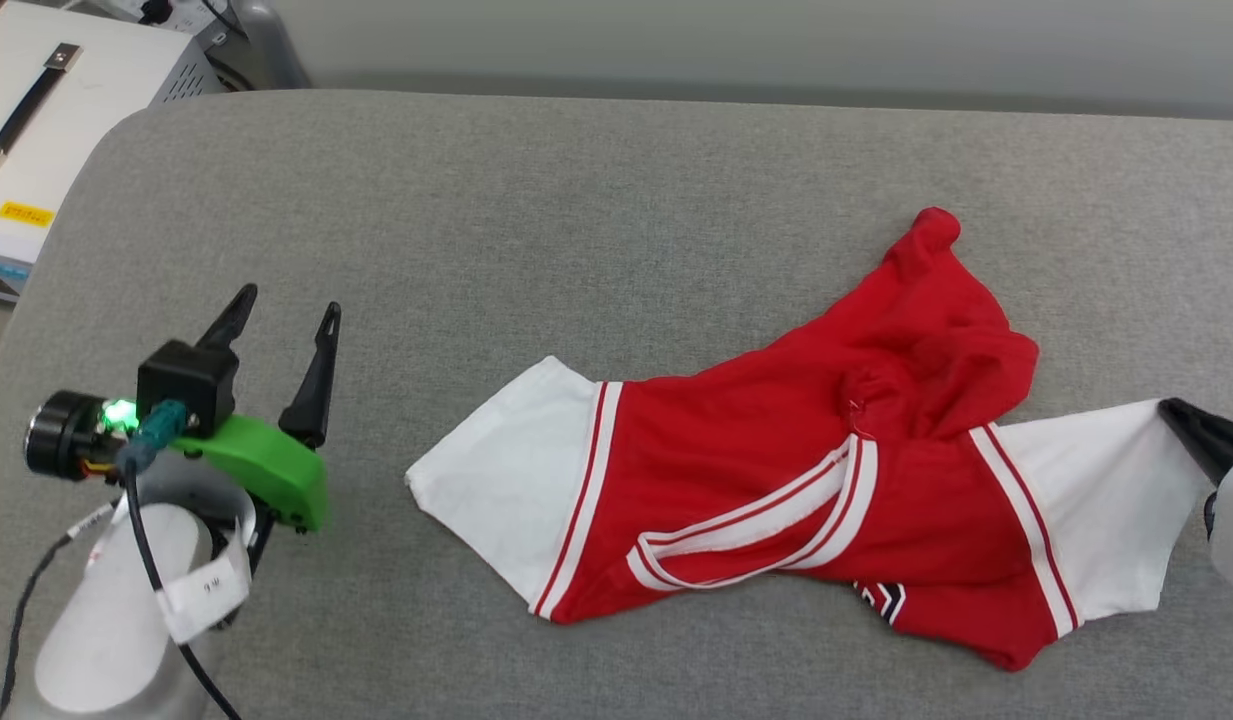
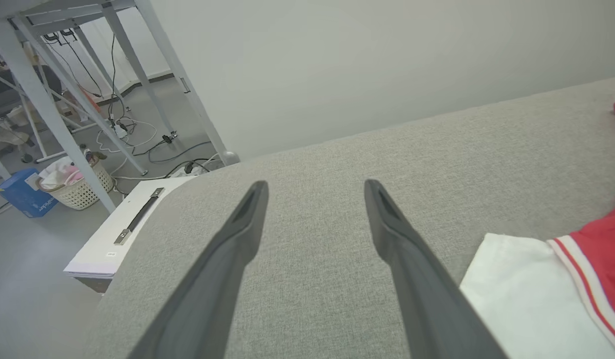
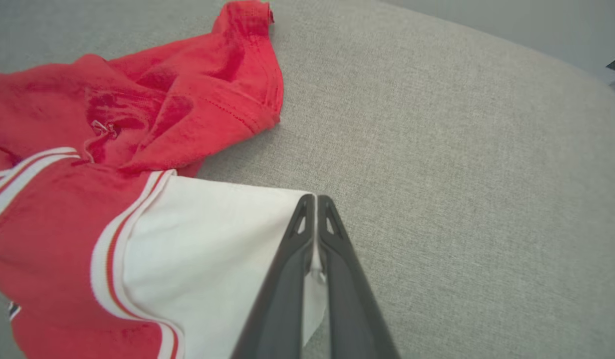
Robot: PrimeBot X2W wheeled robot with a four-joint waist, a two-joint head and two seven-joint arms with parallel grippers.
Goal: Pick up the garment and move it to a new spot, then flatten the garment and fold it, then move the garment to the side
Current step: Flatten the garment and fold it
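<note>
The grey surface (image 1: 616, 200) carries the garment (image 1: 776, 470), crumpled, between both pincers. The right pincer (image 3: 316, 199) is clamped on one white sleeve (image 3: 212, 234). The left pincer (image 2: 315, 183) stands wide and empty beside the other sleeve (image 1: 496, 470). Judged: grasp made; moving, flattening and folding are left.

Grey table (image 1: 616, 180), white case (image 1: 101, 105), laundry basket (image 2: 82, 190)
</note>
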